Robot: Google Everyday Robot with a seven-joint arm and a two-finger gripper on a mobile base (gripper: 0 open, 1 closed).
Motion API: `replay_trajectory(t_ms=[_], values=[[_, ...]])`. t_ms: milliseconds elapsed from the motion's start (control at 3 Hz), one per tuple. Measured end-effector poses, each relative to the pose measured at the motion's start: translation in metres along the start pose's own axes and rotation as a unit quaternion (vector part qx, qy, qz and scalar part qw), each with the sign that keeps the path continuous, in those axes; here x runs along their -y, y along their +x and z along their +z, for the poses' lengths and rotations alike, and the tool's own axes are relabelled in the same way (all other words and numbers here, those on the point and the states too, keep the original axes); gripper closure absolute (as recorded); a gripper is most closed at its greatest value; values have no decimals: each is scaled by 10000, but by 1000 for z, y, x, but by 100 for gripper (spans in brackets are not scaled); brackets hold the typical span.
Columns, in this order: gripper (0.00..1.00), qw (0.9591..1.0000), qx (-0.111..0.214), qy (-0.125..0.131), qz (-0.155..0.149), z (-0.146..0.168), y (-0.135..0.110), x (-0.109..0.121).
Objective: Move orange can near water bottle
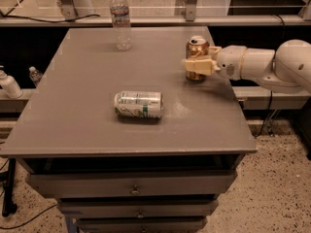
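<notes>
Orange can stands upright near the right edge of the grey surface, towards the far side. The tool reaches in from the right at mid-height of the can, its pale tip lying across the can's front. Whether it grips the can or merely sits against it cannot be told.

Water bottle stands upright near the far edge, well apart from the can, to its left. A white-and-green can lies on its side mid-surface.
</notes>
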State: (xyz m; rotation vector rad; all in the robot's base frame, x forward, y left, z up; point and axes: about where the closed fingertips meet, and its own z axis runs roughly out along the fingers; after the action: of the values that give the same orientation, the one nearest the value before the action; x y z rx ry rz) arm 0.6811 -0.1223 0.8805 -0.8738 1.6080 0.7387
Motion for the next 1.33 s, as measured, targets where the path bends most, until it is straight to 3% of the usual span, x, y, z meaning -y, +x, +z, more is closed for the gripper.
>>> replay_trajectory(t_ms=[333,667,1333], values=[[87,9999,91,7,-72,4,-12,4],[100,9999,89,-17,-71,6,-12,2],[100,9998,192,-42,-85,26,-15,14]])
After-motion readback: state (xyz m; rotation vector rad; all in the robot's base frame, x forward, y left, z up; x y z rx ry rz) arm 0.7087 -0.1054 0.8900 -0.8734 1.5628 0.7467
